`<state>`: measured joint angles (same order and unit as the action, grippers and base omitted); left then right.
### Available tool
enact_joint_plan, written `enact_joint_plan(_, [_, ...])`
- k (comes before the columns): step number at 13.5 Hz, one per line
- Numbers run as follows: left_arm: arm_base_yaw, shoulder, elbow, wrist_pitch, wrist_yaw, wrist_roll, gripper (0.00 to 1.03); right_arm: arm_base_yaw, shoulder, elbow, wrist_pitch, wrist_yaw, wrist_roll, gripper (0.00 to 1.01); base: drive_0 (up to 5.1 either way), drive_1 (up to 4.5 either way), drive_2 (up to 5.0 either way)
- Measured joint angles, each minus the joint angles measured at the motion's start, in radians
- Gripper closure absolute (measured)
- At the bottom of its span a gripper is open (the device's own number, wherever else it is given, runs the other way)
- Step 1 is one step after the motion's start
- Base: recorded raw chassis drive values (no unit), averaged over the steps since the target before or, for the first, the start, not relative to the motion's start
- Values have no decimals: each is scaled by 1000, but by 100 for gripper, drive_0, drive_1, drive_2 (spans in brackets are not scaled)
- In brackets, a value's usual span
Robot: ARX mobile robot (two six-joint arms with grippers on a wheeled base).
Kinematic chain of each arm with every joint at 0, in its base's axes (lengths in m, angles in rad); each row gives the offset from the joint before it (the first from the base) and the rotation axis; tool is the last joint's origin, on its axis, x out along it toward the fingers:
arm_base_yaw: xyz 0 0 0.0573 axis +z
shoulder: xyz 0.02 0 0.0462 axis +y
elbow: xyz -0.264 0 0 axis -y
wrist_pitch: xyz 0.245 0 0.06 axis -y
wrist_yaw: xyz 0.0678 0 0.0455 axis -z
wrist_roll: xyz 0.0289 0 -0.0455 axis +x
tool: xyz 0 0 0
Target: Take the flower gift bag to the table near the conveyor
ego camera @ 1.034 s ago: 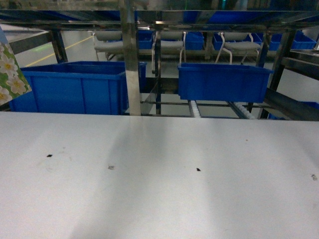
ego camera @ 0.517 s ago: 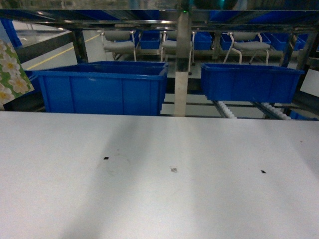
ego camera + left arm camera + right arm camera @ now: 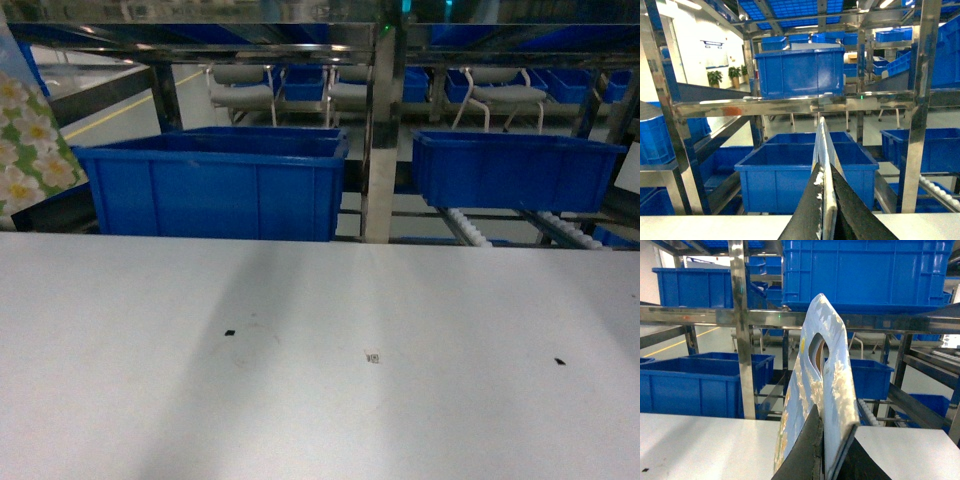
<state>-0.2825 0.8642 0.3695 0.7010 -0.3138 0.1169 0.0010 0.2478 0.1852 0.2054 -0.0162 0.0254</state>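
The green-and-white flowered paper gift bag point(image 3: 820, 390) hangs above the big white surface point(image 3: 320, 400), clamped in both jaws. Since a moment ago the steel roller conveyor point(image 3: 380, 130) looks closer and more square-on, so set-down seems near. No writing can be read.

left pincer point(image 3: 826, 210) black tapered fingers, right pincer point(image 3: 832, 452) likewise
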Motion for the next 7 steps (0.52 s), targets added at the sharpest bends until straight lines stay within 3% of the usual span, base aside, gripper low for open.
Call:
enact_joint_plan(2, [0, -1, 0, 2, -1, 0, 101, 0, 0, 0, -1, 0, 0, 99, -4, 416, -423])
enact_joint_plan(7, [1, 4, 0, 2, -1, 1, 101, -3, 11, -4, 29, -10, 0, 99, 0, 0, 0])
